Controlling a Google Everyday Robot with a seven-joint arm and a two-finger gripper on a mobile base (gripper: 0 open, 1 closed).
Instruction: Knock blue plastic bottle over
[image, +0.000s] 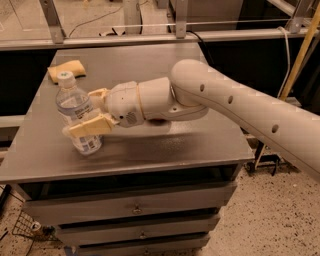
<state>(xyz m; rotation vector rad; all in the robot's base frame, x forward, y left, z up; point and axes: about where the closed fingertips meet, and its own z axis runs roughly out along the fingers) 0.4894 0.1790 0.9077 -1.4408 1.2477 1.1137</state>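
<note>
- Blue plastic bottle (76, 111), camera view: it stands on its base between the gripper's two fingers, with its white cap on top (upright, not yet down).
- Gripper (84, 112), same view: it sits at bottle height, low over the table (200, 145), reaching in from the side where the arm (240, 107) comes. The fingers (90, 126) are parted to roughly the bottle's width. The nearer one lies across the label and the farther one shows behind the bottle's shoulder. They bracket the bottle rather than clearly clamping it, and I cannot see how hard either one presses.
- Beyond the gripper, past the bottle's cap and well apart from both, a yellow sponge (66, 70) lies near the table's far corner.
- Below the gripper, under the tabletop, is a stack of drawers (135, 210).
- Step in hand, as I judge it: closing the fingers around the upright bottle. Contact is made, but the bottle still stands upright on the table.
- Next move, as I judge it: the fingers close further, to grip the bottle.
</note>
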